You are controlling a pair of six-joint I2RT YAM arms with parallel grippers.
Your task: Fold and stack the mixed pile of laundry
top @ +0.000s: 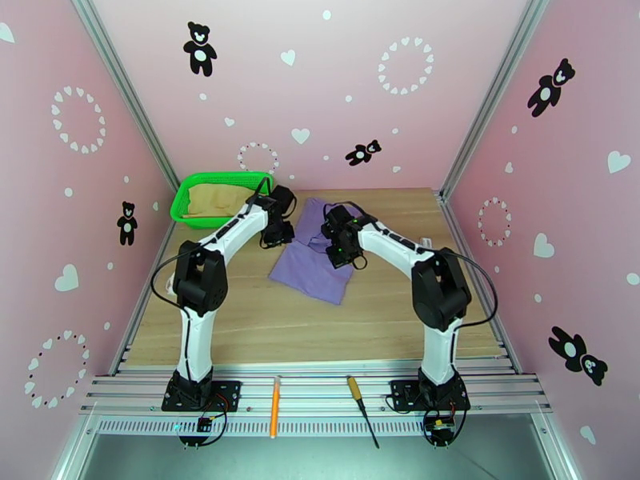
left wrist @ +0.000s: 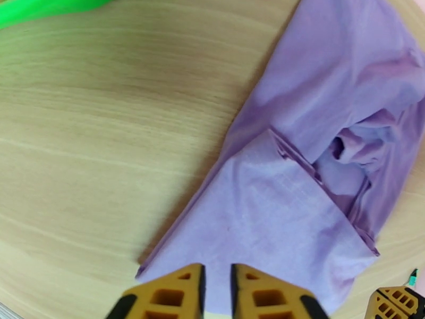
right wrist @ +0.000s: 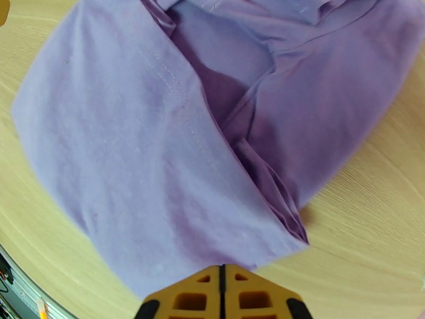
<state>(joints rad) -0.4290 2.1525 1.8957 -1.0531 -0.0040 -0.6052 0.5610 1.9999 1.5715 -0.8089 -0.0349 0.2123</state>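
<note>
White left arm (top: 237, 230) and right arm (top: 394, 245) arch inward over the crumpled lavender-purple cloth shirt (top: 308, 264); left gripper (left wrist: 218, 283) narrowly parted, right gripper (right wrist: 221, 285) pressed closed. The green plastic mesh basket (top: 182, 203) holds a tan-beige garment (top: 214, 200).

The top camera hangs high over the near edge of the table (top: 384, 314), facing down and forward from far off. Each wrist camera looks down closely past its own fingertips. All three views share the purple shirt (left wrist: 297, 208), just ahead of the left gripper (left wrist: 218, 269) and the right gripper (right wrist: 222, 269).

Lavender shirt (right wrist: 159, 155) — soft matt cloth, creased; table (left wrist: 106, 128) — smooth pale wood grain; basket (top: 181, 200) glossy green plastic.
</note>
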